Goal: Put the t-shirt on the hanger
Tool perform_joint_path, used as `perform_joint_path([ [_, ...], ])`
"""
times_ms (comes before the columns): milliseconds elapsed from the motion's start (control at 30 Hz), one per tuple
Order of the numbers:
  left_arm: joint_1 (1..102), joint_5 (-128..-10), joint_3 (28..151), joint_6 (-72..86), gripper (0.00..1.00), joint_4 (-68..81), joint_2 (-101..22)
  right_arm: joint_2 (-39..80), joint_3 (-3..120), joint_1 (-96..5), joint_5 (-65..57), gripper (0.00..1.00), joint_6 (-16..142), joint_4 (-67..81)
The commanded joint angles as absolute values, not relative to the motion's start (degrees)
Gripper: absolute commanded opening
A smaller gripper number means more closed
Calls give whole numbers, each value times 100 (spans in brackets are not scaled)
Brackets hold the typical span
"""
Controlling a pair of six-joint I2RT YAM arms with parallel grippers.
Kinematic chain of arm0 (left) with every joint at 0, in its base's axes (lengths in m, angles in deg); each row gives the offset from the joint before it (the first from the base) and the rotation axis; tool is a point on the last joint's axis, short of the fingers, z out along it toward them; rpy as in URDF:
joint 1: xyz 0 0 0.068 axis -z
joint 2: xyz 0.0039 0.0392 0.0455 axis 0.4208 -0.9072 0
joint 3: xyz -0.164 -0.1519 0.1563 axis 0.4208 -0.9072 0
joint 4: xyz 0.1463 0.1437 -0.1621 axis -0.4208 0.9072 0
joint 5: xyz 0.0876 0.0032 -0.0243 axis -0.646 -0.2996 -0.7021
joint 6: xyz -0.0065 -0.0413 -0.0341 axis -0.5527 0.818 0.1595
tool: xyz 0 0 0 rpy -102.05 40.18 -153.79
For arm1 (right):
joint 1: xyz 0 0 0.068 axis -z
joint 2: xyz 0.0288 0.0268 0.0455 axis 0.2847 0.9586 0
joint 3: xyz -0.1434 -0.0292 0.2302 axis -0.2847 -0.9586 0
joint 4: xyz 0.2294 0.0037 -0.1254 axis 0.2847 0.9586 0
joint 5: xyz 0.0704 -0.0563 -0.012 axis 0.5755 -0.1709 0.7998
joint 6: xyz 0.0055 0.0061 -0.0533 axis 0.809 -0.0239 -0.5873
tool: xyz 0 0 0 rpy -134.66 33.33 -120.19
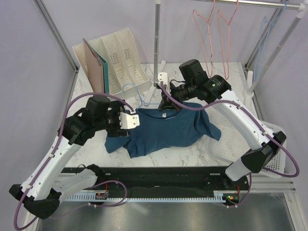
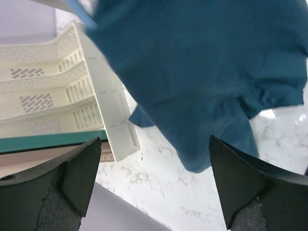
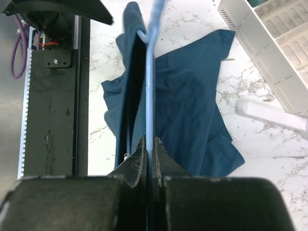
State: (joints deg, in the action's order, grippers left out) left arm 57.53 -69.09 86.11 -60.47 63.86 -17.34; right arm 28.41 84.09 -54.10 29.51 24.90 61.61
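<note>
The dark teal t-shirt [image 1: 163, 127] lies crumpled on the marble table, its collar end lifted. The light-blue wire hanger [image 1: 131, 88] sticks out at the shirt's collar toward the back left, the rest hidden in the cloth. My right gripper [image 1: 166, 103] is shut on the hanger's wire [image 3: 149, 86], which runs straight out between its fingertips [image 3: 149, 142] over the shirt [image 3: 192, 110]. My left gripper [image 1: 130, 119] is open and empty at the shirt's left shoulder. In the left wrist view the gripper [image 2: 151, 161] hovers beside the shirt [image 2: 207, 72], with a bit of hanger [image 2: 79, 12] at top left.
A white file organiser [image 1: 118, 57] with a pink and a green folder stands at the back left; it also shows in the left wrist view [image 2: 62, 96]. Pink-red hangers [image 1: 211, 33] and blue ones [image 1: 262, 38] hang on the rail. A rack pole [image 1: 156, 38] and a white basket [image 1: 269, 144] stand nearby.
</note>
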Motion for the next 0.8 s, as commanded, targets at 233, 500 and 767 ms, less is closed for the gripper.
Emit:
perform_joint_path([
  [233, 5828, -7662, 8419, -5963, 96, 6154, -1144, 2130, 7814, -5240, 2732, 0, 2331, 5687],
  [500, 4986, -6382, 8161, -5392, 97, 6443, -834, 1980, 7875, -5222, 2986, 0, 2410, 5660],
  [767, 3316, -4692, 7512, -5418, 96, 6286, -781, 1875, 8120, -5178, 3092, 0, 2577, 5589],
])
